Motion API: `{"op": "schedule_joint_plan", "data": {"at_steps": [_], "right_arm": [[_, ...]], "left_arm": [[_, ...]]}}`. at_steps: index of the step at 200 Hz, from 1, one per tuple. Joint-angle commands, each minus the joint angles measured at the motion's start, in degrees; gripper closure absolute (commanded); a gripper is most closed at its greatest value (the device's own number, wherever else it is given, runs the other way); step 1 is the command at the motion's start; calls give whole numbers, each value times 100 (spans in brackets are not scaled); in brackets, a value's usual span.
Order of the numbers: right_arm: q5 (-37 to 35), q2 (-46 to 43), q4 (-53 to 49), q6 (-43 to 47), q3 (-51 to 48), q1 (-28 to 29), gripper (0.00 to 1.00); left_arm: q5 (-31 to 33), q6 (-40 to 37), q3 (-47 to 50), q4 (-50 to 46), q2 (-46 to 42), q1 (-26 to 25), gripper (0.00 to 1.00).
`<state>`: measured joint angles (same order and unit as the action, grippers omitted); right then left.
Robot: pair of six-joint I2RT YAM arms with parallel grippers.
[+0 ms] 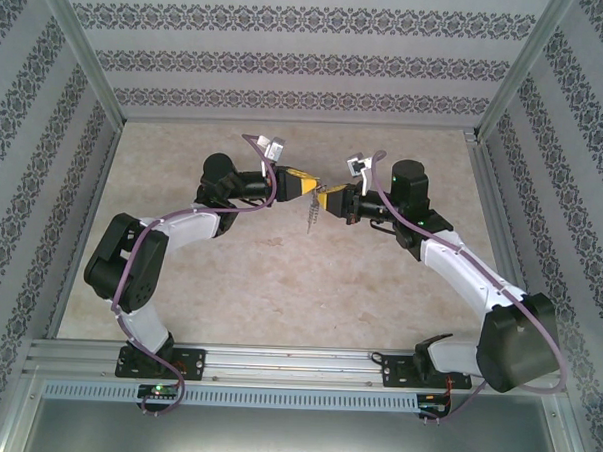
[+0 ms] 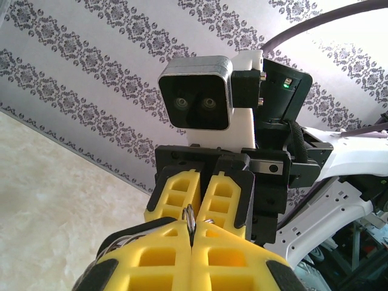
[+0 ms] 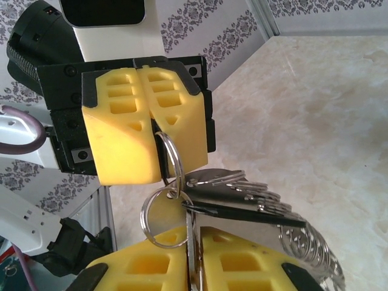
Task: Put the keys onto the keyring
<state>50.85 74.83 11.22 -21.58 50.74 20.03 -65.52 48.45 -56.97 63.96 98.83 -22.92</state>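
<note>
Two arms meet tip to tip above the middle of the pale marbled surface point(image 1: 278, 295), with the left gripper point(image 1: 305, 184) and the right gripper point(image 1: 329, 200) almost touching. A small metal cluster, the keys point(image 1: 310, 219), hangs just below their meeting point, clear of the surface.

Left wrist view: the left gripper point(image 2: 191, 242) is closed, its yellow fingers pressed together on the keyring point(image 2: 190, 219). The thin silver loop stands on edge in the seam and points at the right gripper point(image 2: 203, 200), whose fingers face it with only a narrow slit between them.

Right wrist view: the left gripper point(image 3: 154, 151) pinches the keyring point(image 3: 179, 159), which juts out from between its tips. A larger split ring point(image 3: 143, 212) hangs linked just beneath it, lying against the near yellow finger. The keys point(image 3: 242, 197) form a fanned stack of flat silver blades lying across the top of the right gripper point(image 3: 191, 242). This gripper is closing on a thin metal edge of that bunch. A string of small linked rings point(image 3: 309, 248) trails off the stack to the lower right.
</note>
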Motion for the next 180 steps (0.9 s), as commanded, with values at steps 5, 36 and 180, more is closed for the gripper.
{"op": "schedule_joint_plan", "data": {"at_steps": [5,36,180], "right_arm": [[61,-161,47,28,-39,51,88],[82,-171,3,50,-80,105,95],[-299,-244,-233,159,-322,251,73]], "left_arm": [[91,-78,-25,354,-265,-56,100],[178,-185,-16,251,-303,-55,100],[225,-273,-7,192,-373,-55,100]]}}
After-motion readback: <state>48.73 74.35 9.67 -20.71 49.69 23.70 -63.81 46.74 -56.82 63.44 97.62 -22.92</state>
